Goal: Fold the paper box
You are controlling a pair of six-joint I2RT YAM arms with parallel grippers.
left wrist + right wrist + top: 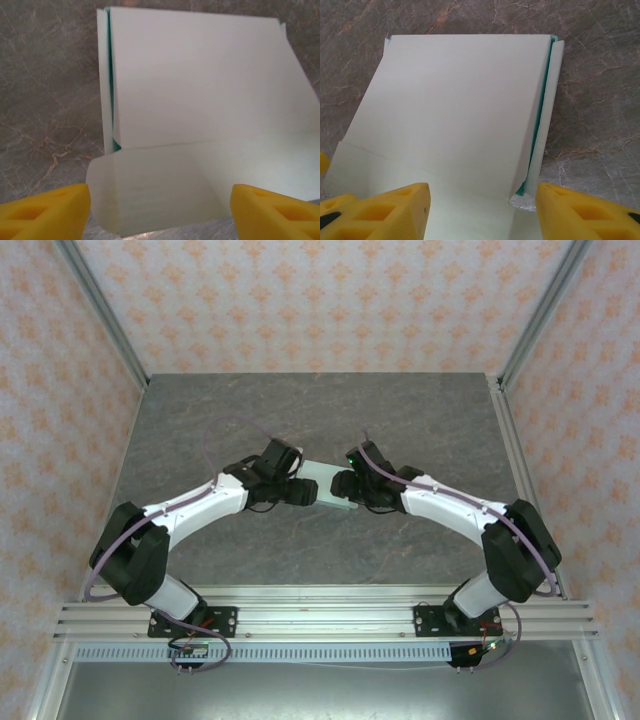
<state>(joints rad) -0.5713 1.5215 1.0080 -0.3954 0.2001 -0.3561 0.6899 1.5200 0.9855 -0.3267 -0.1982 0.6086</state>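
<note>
Out at mid-bench, both arms nose in on one piece of card: the paper box (pixel 322 483) lies on the grey, stone-patterned bench (pixel 420 430), flat between the left gripper (pixel 298 490) and the right gripper (pixel 347 486), one at each short end.

Left wrist view first: the yellow fingers (pixel 47 212) stand well spread, one either side of a rounded end flap (pixel 160 190), with nothing pinched between them. Same story from the right wrist: fingers (pixel 385 210) wide apart, straddling their end of the card, gripping nothing that I can see.

Now the score. One long side strip (pixel 103 75) is creased over against the main panel (pixel 200 75), and a sliver of darker teal shows down in the fold. A crease line runs across where the flap meets the panel. That much looks done.

What's left, by my reading, is little: tucking in the front flap. The card reads as a shallow, pale mint box with its lid down. A side wall stands at each end, and the end flap in each wrist view lies level with the bench. Whether the opposite long edge is folded, I cannot tell; it just slants away. Nearly finished, I'd say. With both sets of fingers open right at the flaps, the likely next job is tucking the lid's front flap into the box, and thin card like this could buckle or slide if only one side pushes.
</note>
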